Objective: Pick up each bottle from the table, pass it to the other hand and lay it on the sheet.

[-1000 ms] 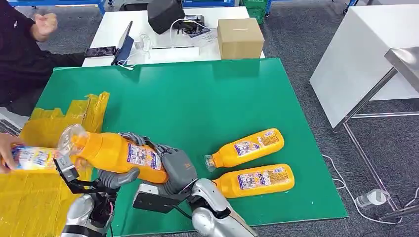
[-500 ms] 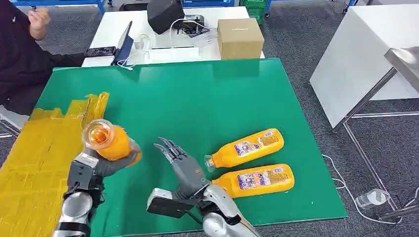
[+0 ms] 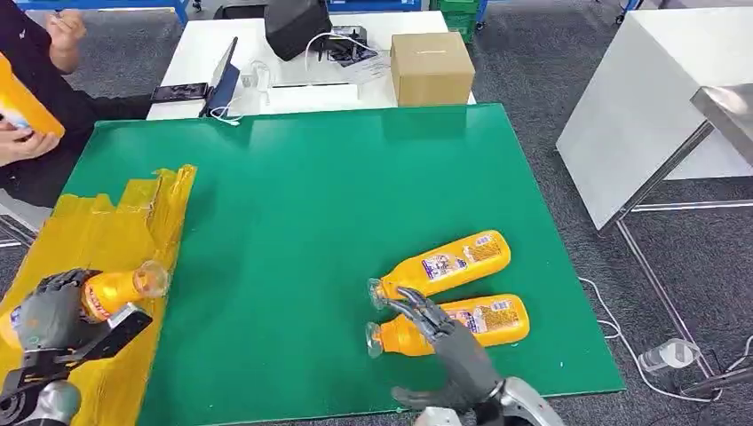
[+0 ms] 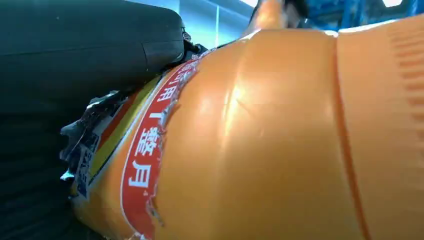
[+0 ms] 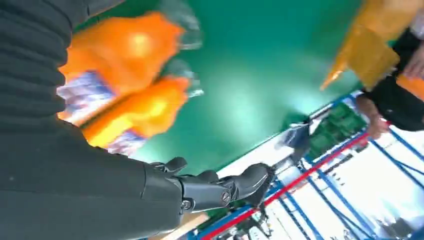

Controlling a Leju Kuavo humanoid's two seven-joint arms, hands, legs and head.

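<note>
Meanwhile the left robot hand (image 3: 46, 311) gripped a bottle (image 3: 120, 288) over the yellow sheet (image 3: 107, 231); the right robot hand (image 3: 448, 342) hovered spread, empty, above two bottles (image 3: 448, 262).

Ahead of the right hand's (image 3: 448, 342) spread fingers (image 3: 410, 306), 2 orange bottles lie side by side: the nearer bottle (image 3: 462, 324) sits directly under the fingers, the farther bottle (image 3: 444, 264) just beyond them. Past those fingertips, the green tabletop (image 3: 328, 186) runs bare to the cardboard box (image 3: 431, 67) at its far edge. The left hand's (image 3: 44, 311) fingers wrap a held bottle (image 3: 111, 291) over the yellow sheet (image 3: 89, 240), whose crumpled edge rises just beyond. A person's hand (image 3: 22, 142) with another bottle (image 3: 25, 102) stands well beyond.
</note>
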